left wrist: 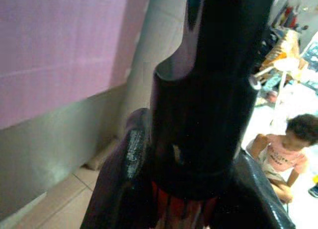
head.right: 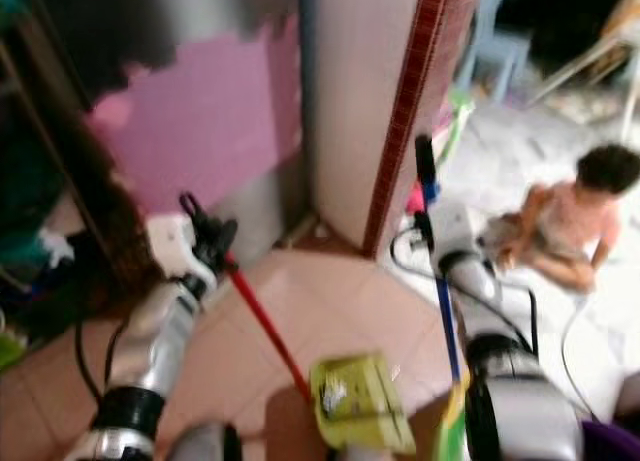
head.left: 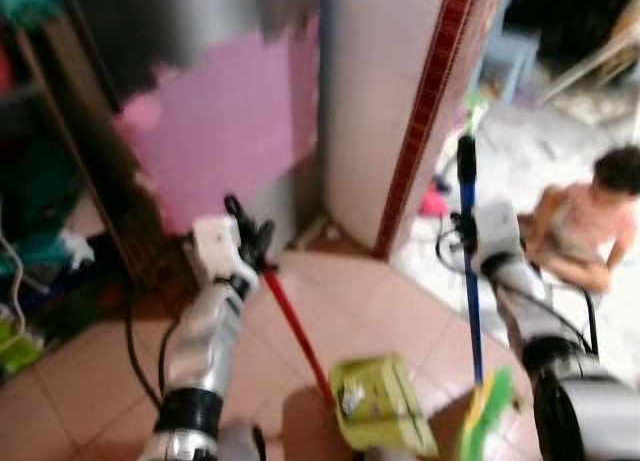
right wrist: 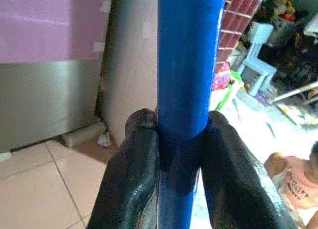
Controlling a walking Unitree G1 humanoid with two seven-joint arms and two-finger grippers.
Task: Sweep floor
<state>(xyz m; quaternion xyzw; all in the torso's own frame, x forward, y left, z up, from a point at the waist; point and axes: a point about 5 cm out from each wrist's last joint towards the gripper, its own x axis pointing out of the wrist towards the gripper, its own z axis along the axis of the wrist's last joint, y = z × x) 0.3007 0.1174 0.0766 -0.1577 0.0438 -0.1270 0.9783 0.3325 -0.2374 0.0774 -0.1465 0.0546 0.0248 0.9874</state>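
My left gripper (head.left: 250,239) is shut on the black top end of a red handle (head.left: 296,326) that slants down to a yellow-green dustpan (head.left: 378,405) low in front of me. In the left wrist view the black grip (left wrist: 208,90) sits between the fingers (left wrist: 130,159). My right gripper (head.left: 466,231) is shut on a blue broom handle (head.left: 471,311), held nearly upright, with green bristles (head.left: 487,411) at the bottom. The right wrist view has the blue pole (right wrist: 184,80) clamped between both fingers (right wrist: 136,174).
A pink and grey wall (head.left: 230,121) faces me, with a pale pillar edged in red tile (head.left: 430,101). A person (head.left: 590,221) sits on the white floor at right. Dark cluttered shelves (head.left: 40,181) stand at left. A small blue chair (right wrist: 258,45) is beyond the pillar.
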